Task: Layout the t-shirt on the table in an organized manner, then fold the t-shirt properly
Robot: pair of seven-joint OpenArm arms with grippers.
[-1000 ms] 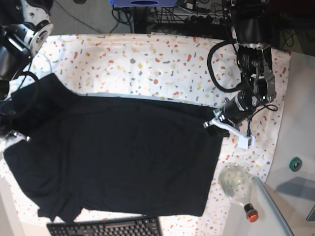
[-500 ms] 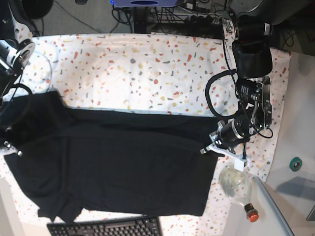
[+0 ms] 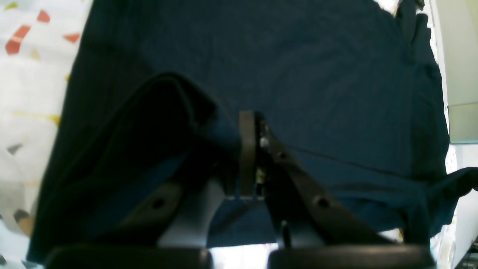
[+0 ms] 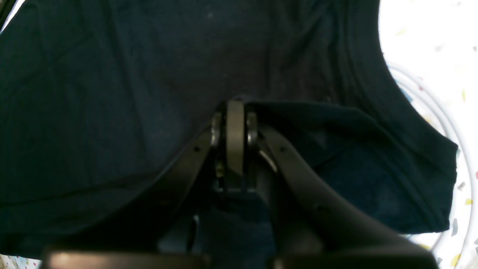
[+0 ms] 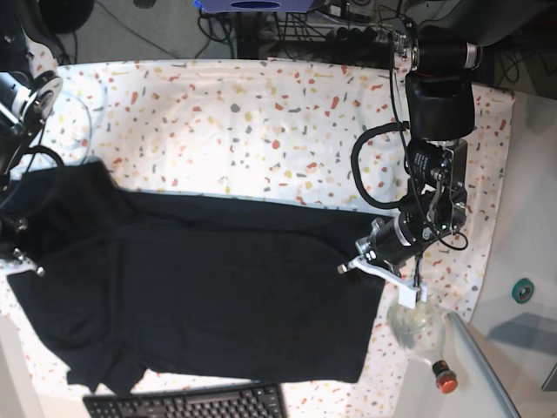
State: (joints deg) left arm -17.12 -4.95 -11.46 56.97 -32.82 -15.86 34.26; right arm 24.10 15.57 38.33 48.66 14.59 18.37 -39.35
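The black t-shirt lies spread across the near half of the table, its far long edge lifted and drawn toward the front. My left gripper is on the right in the base view, shut on the t-shirt's far right edge. In the left wrist view the left gripper pinches the t-shirt, and a fold drapes over one finger. My right gripper is at the table's left edge, shut on the t-shirt near the sleeve. In the right wrist view the right gripper clamps the t-shirt.
A black keyboard lies at the front edge, just below the shirt's hem. A clear glass bottle with a red cap lies near the front right, close to the left gripper. A green ring sits off the cloth at right.
Both grippers have moved toward the front edge, pulling the shirt's far edge with them. More speckled cloth shows behind the shirt. The left gripper now sits closer to the bottle.
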